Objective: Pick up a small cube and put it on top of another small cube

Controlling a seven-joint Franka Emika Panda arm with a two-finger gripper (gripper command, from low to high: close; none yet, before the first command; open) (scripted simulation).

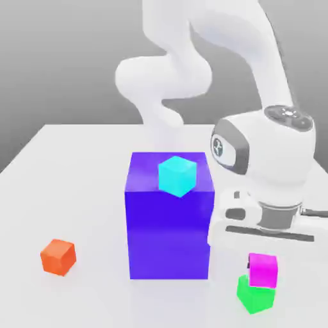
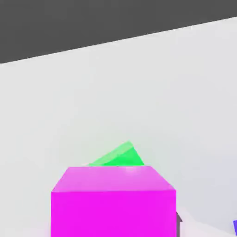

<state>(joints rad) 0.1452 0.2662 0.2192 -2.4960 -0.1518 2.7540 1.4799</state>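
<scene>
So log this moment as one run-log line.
phase: stacking | magenta cube: on green cube, askew | end effector: above stack | cyan cube: atop blue block

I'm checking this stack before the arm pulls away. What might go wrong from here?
The magenta cube sits on the green cube offset and turned differently, so it may slide or topple. The end effector hangs just above it, so a sideways retreat might nudge it. The big blue block stands close beside, leaving little room.
</scene>
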